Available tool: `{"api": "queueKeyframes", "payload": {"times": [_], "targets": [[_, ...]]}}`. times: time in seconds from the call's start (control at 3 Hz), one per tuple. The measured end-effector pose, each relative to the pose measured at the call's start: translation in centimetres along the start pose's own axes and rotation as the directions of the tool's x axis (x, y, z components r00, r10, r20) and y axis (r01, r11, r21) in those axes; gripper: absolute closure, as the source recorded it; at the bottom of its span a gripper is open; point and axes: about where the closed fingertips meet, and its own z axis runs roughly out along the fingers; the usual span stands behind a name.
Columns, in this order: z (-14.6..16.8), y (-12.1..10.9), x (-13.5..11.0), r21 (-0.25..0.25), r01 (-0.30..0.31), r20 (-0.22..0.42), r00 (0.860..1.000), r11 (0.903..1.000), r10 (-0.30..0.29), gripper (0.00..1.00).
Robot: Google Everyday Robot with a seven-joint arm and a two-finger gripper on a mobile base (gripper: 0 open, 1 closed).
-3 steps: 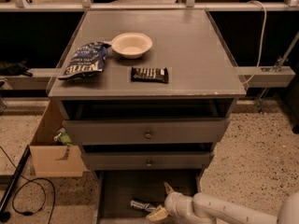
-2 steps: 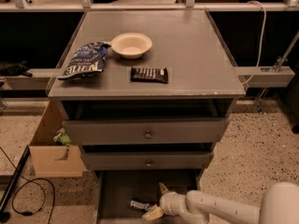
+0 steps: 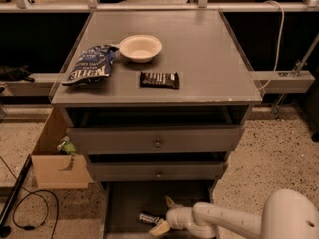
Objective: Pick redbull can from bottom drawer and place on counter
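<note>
Redbull can (image 3: 148, 217) is lying on its side on the dark floor of the bottom drawer (image 3: 124, 203), which is pulled out below the front edge of the counter (image 3: 199, 59). My gripper (image 3: 165, 215) is down inside that drawer, just to the can's right, and my arm (image 3: 224, 220) comes in low from the bench's front right corner. My fingers (image 3: 160, 228) are spread apart, one pointing up and one lower, with the can's near end right at the gap. Can't tell if I'm touching it. Up top, a white bowl (image 3: 140, 48) sits just left of the middle with a chip bag (image 3: 90, 64) beside it, and a candy bar (image 3: 159, 79) lies near the front edge.
</note>
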Motion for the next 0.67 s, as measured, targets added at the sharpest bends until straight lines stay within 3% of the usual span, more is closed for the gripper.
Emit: {"api": "queueKeyframes", "payload": {"times": [0.67], "targets": [[2.6,0.2,2.0,-0.015,0.004,-0.005,1.000,0.9999,-0.004,0.00]]}}
